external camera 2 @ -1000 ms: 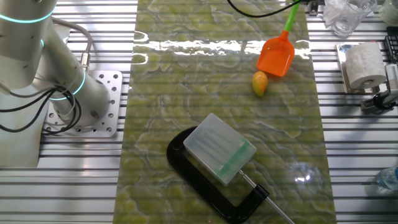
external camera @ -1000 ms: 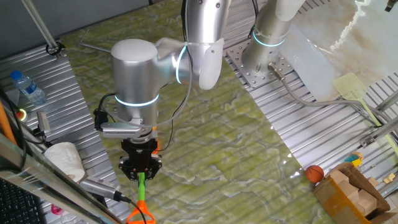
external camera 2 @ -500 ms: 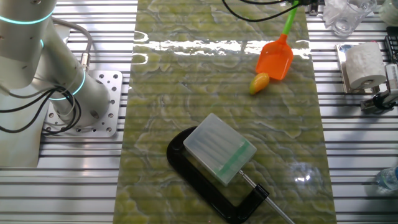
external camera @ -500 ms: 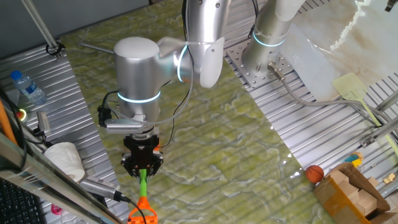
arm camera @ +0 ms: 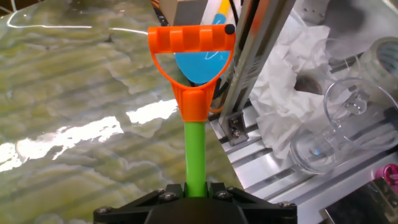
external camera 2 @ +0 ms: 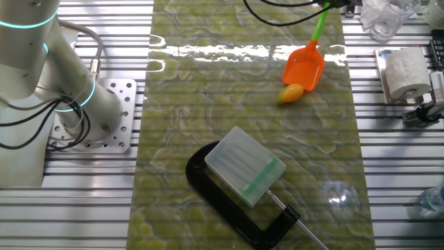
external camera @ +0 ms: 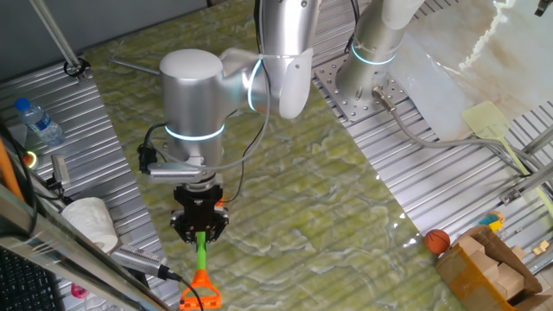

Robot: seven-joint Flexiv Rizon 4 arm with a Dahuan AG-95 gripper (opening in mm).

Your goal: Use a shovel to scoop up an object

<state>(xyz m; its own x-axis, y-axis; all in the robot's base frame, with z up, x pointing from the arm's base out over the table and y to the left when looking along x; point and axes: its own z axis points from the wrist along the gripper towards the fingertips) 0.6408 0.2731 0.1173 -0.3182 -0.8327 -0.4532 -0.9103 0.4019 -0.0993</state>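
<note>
My gripper (external camera: 200, 231) is shut on the green shaft of the shovel (external camera: 201, 263); its orange D-shaped end (arm camera: 190, 56) sticks out past the jaws in the hand view, where the gripper (arm camera: 196, 190) clamps the shaft at the bottom. In the other fixed view the shovel's orange blade (external camera 2: 305, 67) rests tilted on the green mat, and its front edge touches the object (external camera 2: 291, 93), a small yellow-orange oval lying on its side just in front of the blade. The arm hides the blade and the object in the first fixed view.
A black C-clamp with a clear plastic box (external camera 2: 244, 167) lies on the mat nearer the middle. A paper roll (external camera 2: 406, 73) and clear cups (external camera 2: 388, 15) stand beside the mat. A water bottle (external camera: 39, 122), wooden blocks (external camera: 488, 263) and an orange-brown ball (external camera: 437, 239) sit on the metal table.
The shovel blade slid a little forward and left along the mat, pushing the object, which was already lying down and swivelled to point left. The arm shifted slightly with it.
</note>
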